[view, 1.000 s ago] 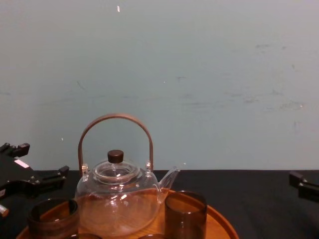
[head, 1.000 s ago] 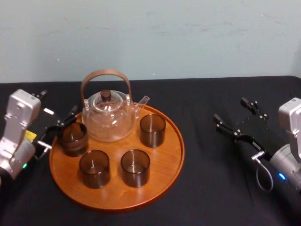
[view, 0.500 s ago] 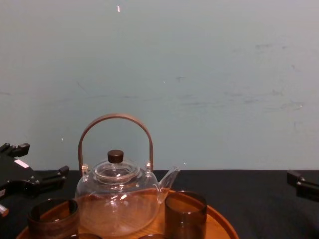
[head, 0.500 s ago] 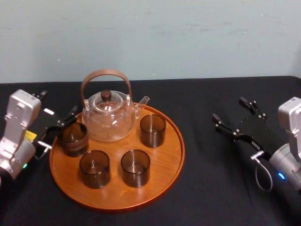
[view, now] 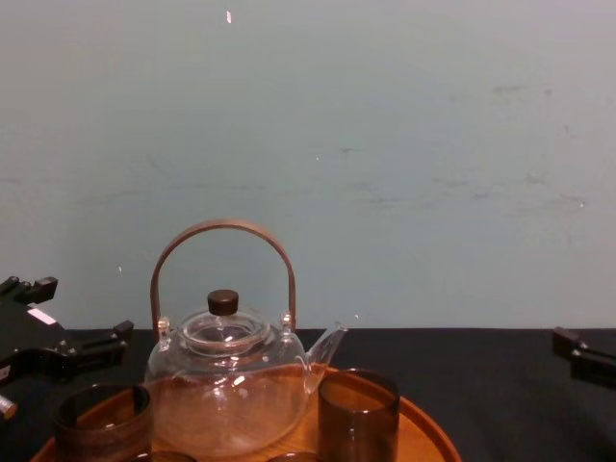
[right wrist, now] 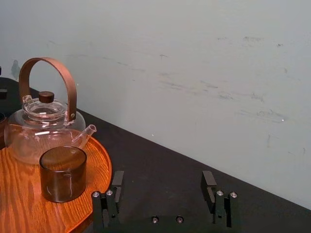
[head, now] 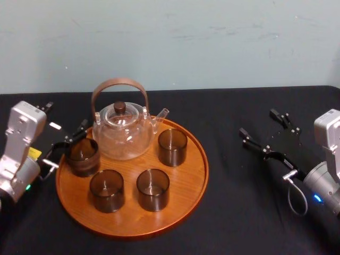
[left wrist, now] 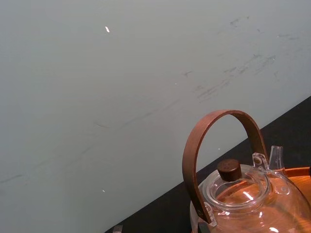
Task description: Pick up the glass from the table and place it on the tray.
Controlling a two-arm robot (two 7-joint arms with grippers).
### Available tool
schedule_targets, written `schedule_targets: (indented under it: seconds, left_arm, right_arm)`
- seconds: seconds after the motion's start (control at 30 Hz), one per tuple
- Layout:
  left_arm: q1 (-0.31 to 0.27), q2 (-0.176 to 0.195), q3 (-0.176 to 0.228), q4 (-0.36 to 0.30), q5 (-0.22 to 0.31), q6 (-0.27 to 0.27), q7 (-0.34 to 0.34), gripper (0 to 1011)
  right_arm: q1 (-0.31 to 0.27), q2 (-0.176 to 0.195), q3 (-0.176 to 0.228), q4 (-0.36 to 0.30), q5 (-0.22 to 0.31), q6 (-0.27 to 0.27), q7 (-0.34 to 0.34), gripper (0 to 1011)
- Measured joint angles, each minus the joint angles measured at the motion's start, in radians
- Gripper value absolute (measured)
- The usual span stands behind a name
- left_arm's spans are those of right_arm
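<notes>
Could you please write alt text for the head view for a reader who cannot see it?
A round wooden tray on a black table holds a glass teapot and four dark glasses. The open left hand is by its left rim; the open right hand is far right.

Smooth orange-brown wood w/ visible grain, slight sheen: tray (head: 180, 204). Clear glossy glass: teapot (head: 122, 141); brown wood-look handle (head: 119, 81) & knob (head: 120, 107). Smoky dark glass, shiny: glasses (head: 172, 147). Matt black cloth: table (head: 239, 202). Matt pale paint, scuffed: wall (head: 212, 42).
</notes>
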Motion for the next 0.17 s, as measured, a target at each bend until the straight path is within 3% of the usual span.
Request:
schedule_targets:
  seconds: [0.17]
  left_arm:
    - [0.000, 0.000, 0.000, 0.000, 0.000, 0.000, 0.000, 1001]
  right_arm:
    - [0.000, 0.000, 0.000, 0.000, 0.000, 0.000, 0.000, 1002]
